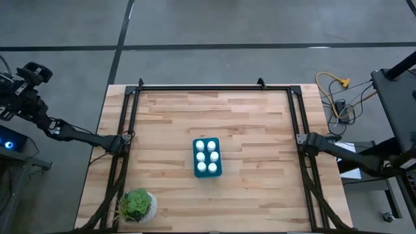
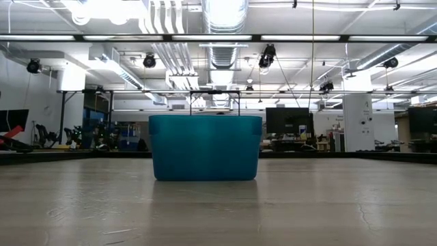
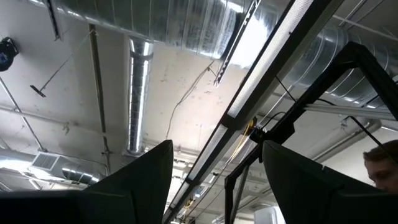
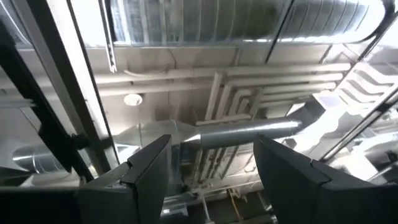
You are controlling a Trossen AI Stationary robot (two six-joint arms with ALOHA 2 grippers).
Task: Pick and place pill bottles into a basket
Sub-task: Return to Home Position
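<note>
Counting six pill bottles (image 1: 206, 156) inside the basket (image 1: 208, 175) at mid tabletop (image 1: 260, 130), I judge the placing done, only parking remains; my left fingers (image 3: 134, 186) and right fingers (image 4: 140, 180) gape apart, empty, aimed ceilingward beyond the tabletop's sides

High view straight down on table (image 1: 247, 110); low view level, near basket (image 2: 205, 147), shared; wrist views face ceiling (image 3: 180, 81).
</note>
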